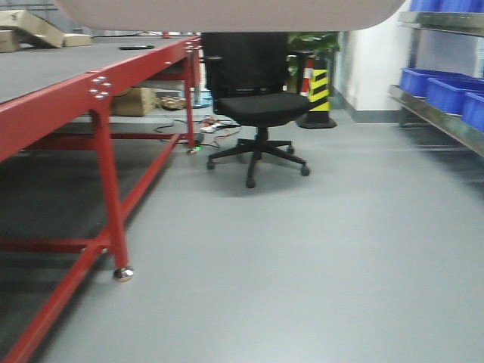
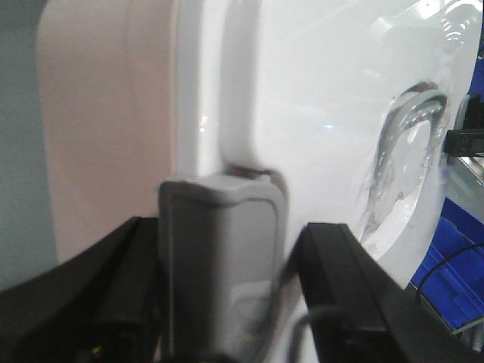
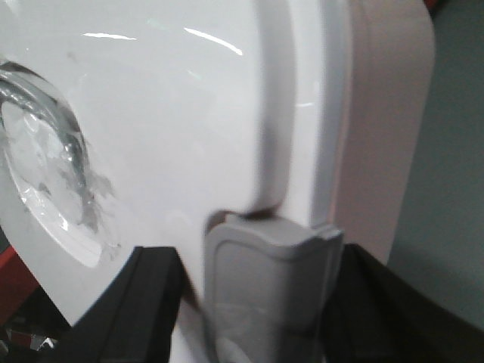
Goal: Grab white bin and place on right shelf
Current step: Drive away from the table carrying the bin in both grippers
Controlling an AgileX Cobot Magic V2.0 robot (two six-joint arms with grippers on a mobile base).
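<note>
Ahead, in the front view, the grey floor (image 1: 302,265) ran open and broad between the red-framed counter (image 1: 45,113) along the left and the steel right shelf (image 1: 431,115) along the right edge. The counter's long red beam and its foot marked the left limit of that lane. The shelf's front beam slanted away on the right, with blue bins (image 1: 446,91) sitting on it. A black office chair (image 1: 257,106) stood in the middle of the lane further off, and a yellow-and-black striped post (image 1: 319,91) stood just behind it by the wall. A cardboard box (image 1: 134,100) sat under the counter.

The white bin (image 1: 227,13) hung across the top of the front view. Only its pale underside and rounded corners showed, well above the floor and apart from both counter and shelf.

At the left wrist, the left tool (image 2: 234,231) had its black fingers (image 2: 128,287) on either side of a grey latch (image 2: 219,265) at the bin's end, closed in against it. The glossy white lid (image 2: 318,113) filled the view beyond, with the pinkish wall (image 2: 106,136) to its left.

At the right wrist, the right tool (image 3: 257,257) was set the same way, with one dark finger (image 3: 144,302) on each side of the other grey latch (image 3: 272,295). It gripped the bin there, under the lid's (image 3: 166,113) raised edge.
</note>
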